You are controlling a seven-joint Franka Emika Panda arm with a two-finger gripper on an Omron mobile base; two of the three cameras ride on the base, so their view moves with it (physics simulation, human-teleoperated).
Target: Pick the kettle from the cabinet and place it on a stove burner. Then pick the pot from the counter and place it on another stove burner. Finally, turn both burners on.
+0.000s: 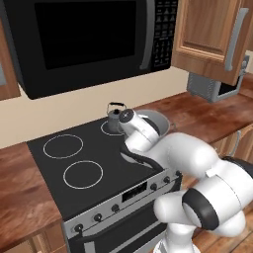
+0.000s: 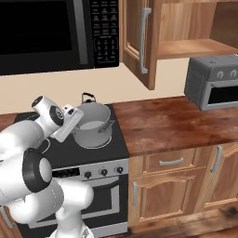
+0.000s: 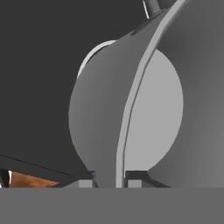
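Observation:
The wide grey pot (image 2: 94,124) stands over the right front of the black cooktop (image 1: 49,168). My gripper (image 3: 110,178) is shut on the pot's (image 3: 144,113) thin rim, one fingertip inside the wall and one outside. A white burner ring (image 3: 94,51) peeks out beyond the pot. The small dark kettle (image 1: 116,117) sits on the back right burner, right behind the pot (image 1: 162,121); only the kettle's handle (image 2: 88,97) clears the rim in the right base view. Two burners (image 1: 63,146) on the left are bare. The cabinet (image 2: 195,46) stands open above the counter (image 2: 172,121).
A black microwave (image 1: 84,39) hangs over the stove. A grey toaster oven (image 2: 214,81) stands on the counter at the right. The open cabinet door (image 2: 139,42) juts forward. Small black knobs (image 2: 103,172) line the stove front.

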